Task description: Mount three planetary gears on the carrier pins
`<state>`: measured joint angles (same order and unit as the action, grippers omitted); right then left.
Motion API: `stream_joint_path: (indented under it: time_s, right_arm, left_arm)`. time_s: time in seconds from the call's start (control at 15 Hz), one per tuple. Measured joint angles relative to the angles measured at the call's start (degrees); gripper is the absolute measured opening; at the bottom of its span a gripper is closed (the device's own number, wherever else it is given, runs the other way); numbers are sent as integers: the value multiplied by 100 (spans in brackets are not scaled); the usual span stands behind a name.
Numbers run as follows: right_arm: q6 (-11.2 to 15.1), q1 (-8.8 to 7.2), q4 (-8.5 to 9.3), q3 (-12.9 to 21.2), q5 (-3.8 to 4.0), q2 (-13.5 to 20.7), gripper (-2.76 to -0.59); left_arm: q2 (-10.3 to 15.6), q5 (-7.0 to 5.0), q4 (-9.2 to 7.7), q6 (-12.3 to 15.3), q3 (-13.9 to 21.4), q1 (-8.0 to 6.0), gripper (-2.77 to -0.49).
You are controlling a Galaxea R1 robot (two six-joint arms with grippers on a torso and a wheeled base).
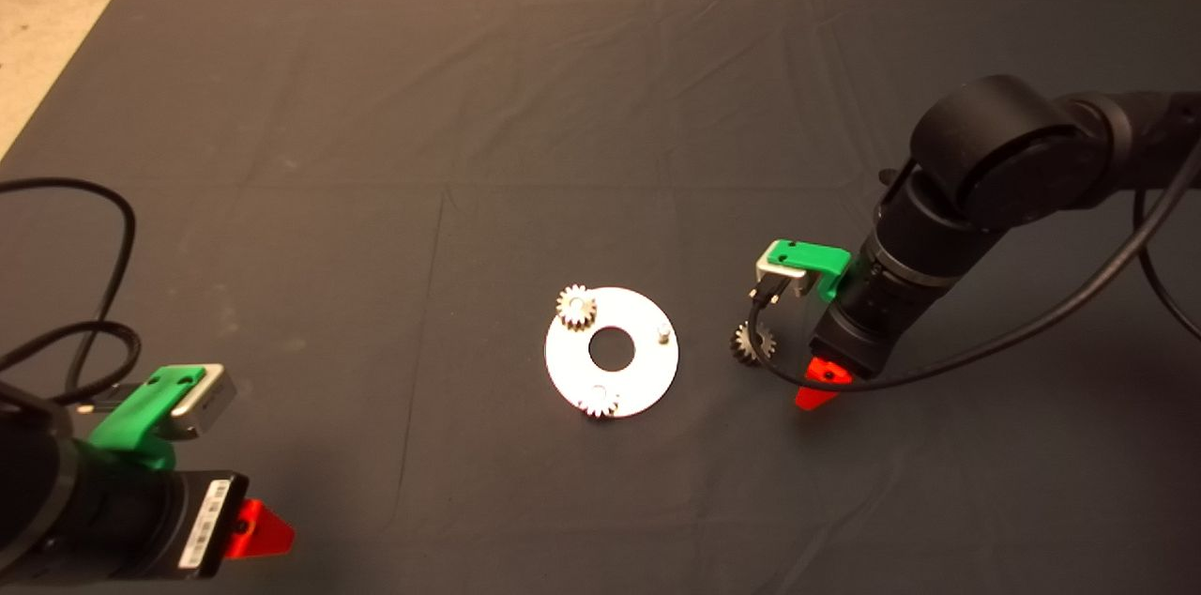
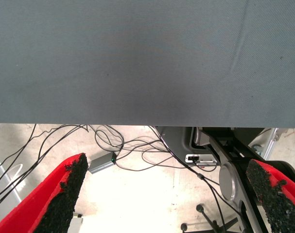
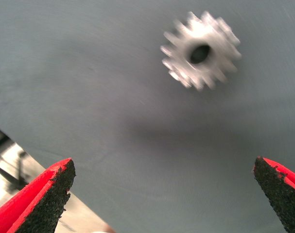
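White disc (image 1: 612, 353) carries 2 gears (image 1: 576, 305) on pins; 1 pin (image 1: 663, 332) bare. Third gear (image 3: 200, 51) lies on mat (image 1: 375, 154) beside the disc, under the right gripper (image 3: 162, 194), spread wide, empty. Left gripper (image 2: 169, 194) parked lower left, spread wide, empty.

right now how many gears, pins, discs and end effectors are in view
gears: 3, two on the disc, one loose on the mat
bare pins: 1
disc: 1
end effectors: 2, left, right
total: 7
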<state>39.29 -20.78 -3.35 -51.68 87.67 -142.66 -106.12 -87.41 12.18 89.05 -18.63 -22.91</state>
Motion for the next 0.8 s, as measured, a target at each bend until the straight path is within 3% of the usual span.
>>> stream_joint_path:
  time_s: [0.4,0.6,0.67,0.73,0.8]
  right_arm:
    - [-857,1,-76,-127,-5,-279,-62]
    - [-1125,2,-365,-157,-3,-293,-62]
    - [-1138,3,-379,-158,0,-293,-62]
    - [-1275,43,-658,-171,0,-290,-62]
    - [-1310,91,-810,-171,-2,-282,-62]
  left_arm:
    - [30,0,1,-92,2,0,-78]
    - [59,0,-6,-107,2,0,-78]
    - [77,1,-13,-110,2,0,-78]
    - [115,0,-15,-110,2,0,-78]
    - [138,0,-15,-110,2,0,-78]
